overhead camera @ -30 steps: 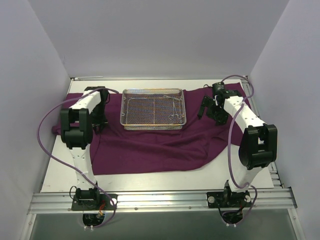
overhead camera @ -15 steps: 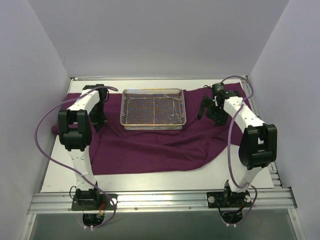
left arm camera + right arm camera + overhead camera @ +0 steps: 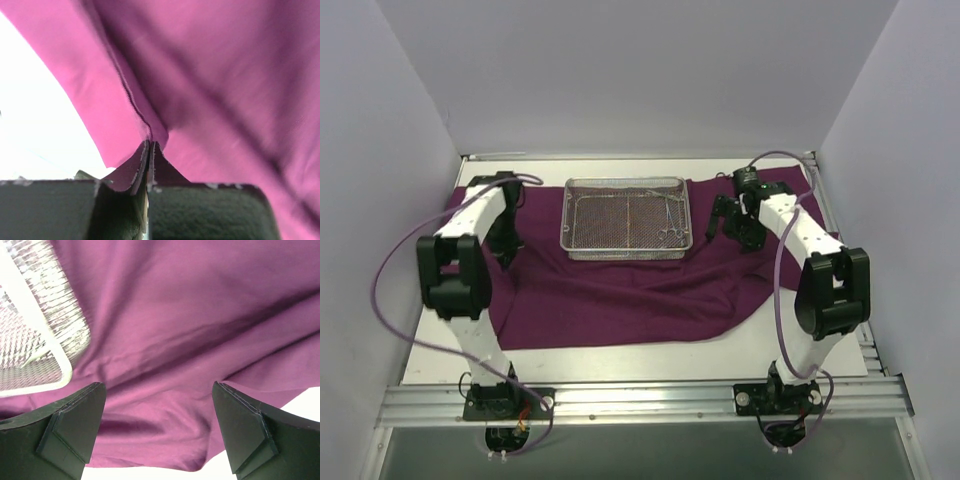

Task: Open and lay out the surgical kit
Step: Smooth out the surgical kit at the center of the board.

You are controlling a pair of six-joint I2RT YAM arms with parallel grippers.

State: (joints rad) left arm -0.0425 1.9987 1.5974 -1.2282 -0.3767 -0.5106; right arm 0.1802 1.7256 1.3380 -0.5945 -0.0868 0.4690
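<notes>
Since the earlier frame the left arm (image 3: 470,215) swings outward and the left claw (image 3: 150,150) closes fully, pinching a fold at the left edge of the purple cloth wrap (image 3: 620,295). Step in hand: spreading the wrap over the surface (image 3: 440,360). The right claw (image 3: 157,390) stands wide above the cloth beside the wire-mesh tray (image 3: 625,256), holding nothing. The next move probably requires drawing the fold leftward without shifting the tray resting on the wrap.

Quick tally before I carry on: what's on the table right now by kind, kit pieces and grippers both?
purple cloth wrap: 1
wire-mesh tray: 1
instruments in the tray: at least 1, too small to count exactly
grippers: 2, the left gripper shut on the wrap and the right gripper open over it
Total: at least 5
</notes>
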